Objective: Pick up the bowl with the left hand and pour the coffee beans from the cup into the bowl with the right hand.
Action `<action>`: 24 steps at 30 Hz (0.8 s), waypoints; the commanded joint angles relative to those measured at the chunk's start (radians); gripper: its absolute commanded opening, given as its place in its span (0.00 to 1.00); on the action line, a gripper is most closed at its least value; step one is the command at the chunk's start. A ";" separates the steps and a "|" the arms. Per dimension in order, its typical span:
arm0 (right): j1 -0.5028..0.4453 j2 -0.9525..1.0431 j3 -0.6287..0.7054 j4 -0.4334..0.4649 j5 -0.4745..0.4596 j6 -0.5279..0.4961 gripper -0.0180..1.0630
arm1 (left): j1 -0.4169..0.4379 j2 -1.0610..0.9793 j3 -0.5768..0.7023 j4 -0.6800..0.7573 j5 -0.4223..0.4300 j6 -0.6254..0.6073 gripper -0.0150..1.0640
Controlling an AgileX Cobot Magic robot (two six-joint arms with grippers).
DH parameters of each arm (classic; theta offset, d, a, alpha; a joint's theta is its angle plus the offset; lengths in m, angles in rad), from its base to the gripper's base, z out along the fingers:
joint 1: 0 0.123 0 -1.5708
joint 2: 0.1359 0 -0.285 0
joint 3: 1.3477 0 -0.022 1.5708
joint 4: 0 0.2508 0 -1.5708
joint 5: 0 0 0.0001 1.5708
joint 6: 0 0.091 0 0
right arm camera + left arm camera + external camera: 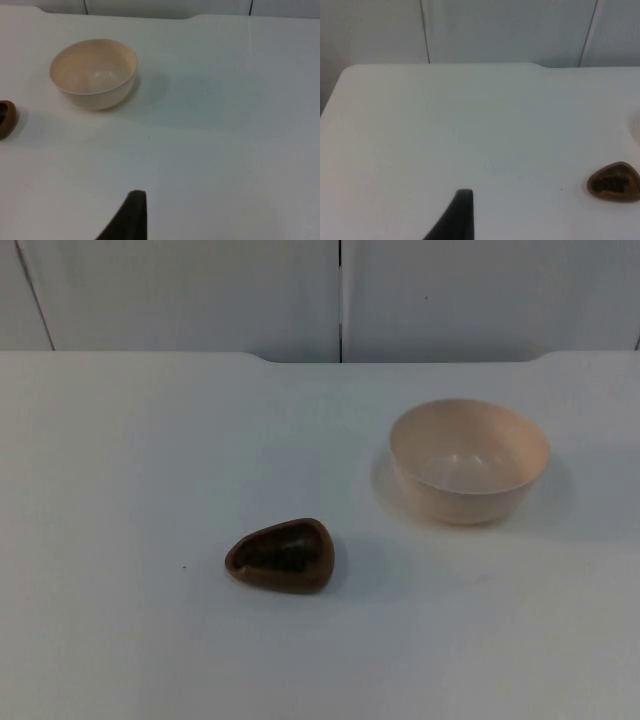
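Top view: bowl (469,462) right of cup (281,556).

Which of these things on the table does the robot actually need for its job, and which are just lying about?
Needed for the job:
- peach bowl, empty, upright on the table
- brown cup holding dark coffee beans, standing apart from the bowl

Just there:
- white table
- grey partition wall
No loose extras lie about.
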 commanded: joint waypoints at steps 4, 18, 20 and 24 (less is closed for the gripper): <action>-0.008 -0.003 0.001 -0.003 -0.005 0.004 0.99 | -0.009 0.005 -0.008 -0.046 -0.007 0.000 0.99; -0.008 -0.003 0.001 -0.003 -0.005 0.004 0.99 | -0.009 0.018 -0.008 -0.106 -0.008 0.028 0.99; -0.008 -0.003 0.001 -0.003 -0.005 0.004 0.99 | -0.009 0.028 -0.008 -0.106 -0.008 0.030 0.99; -0.008 -0.003 0.001 -0.003 -0.005 0.004 0.99 | -0.009 0.084 -0.008 -0.131 -0.029 0.057 0.99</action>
